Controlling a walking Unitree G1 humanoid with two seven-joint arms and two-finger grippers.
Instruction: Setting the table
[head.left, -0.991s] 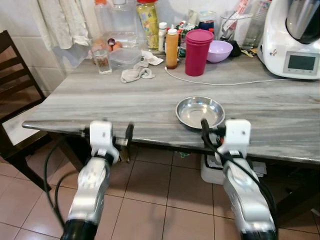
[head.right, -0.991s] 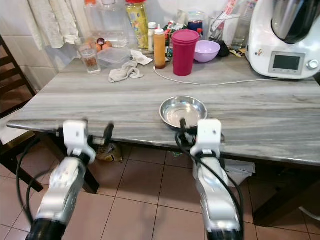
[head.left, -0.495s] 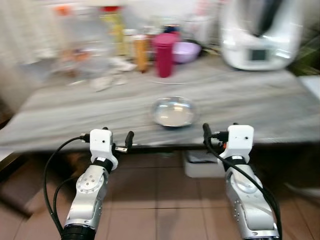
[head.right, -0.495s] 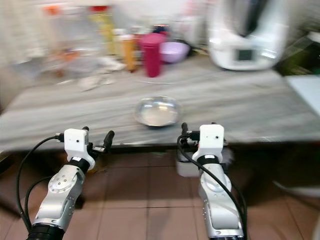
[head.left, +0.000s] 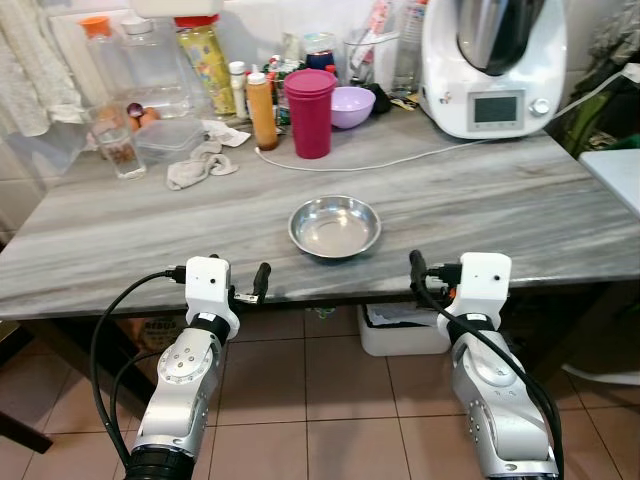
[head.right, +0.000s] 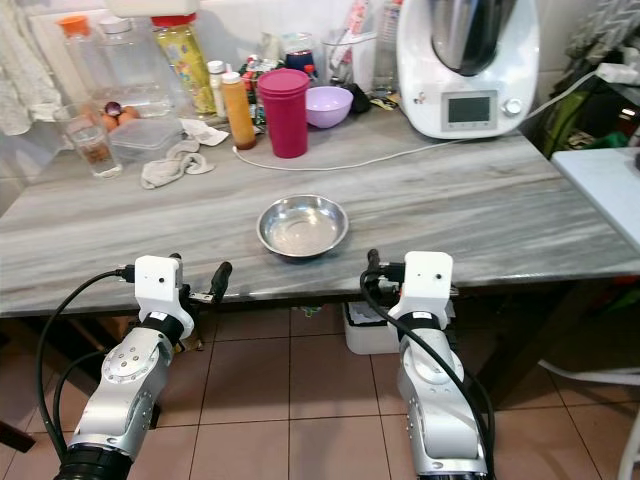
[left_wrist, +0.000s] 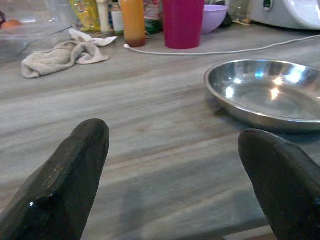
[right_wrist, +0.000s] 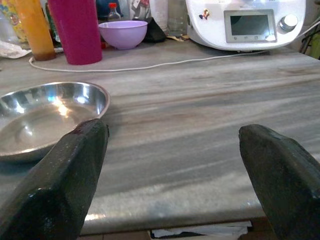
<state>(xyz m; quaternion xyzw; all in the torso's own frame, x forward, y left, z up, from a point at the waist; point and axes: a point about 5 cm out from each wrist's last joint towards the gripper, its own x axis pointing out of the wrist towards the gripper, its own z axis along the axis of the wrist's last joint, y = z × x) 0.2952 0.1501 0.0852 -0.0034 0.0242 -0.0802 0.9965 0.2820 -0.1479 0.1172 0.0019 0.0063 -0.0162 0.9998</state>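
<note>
Early stage, judging by the layout: one stainless steel bowl (head.left: 334, 225) sits alone near the front edge of the grey marble-look tabletop (head.left: 520, 200), between the two arms; no cutlery, cups or other place settings laid. Left gripper (head.left: 245, 288) and right gripper (head.left: 428, 278) hover just off the front edge, both with fingers spread wide, holding nothing. Clutter at the back: magenta tumbler (head.left: 310, 98), purple bowl (head.left: 351, 105), orange sauce bottle (head.left: 262, 96), crumpled rag (head.left: 200, 164), white kitchen machine (head.left: 495, 65) with a display. No label legible.
</note>
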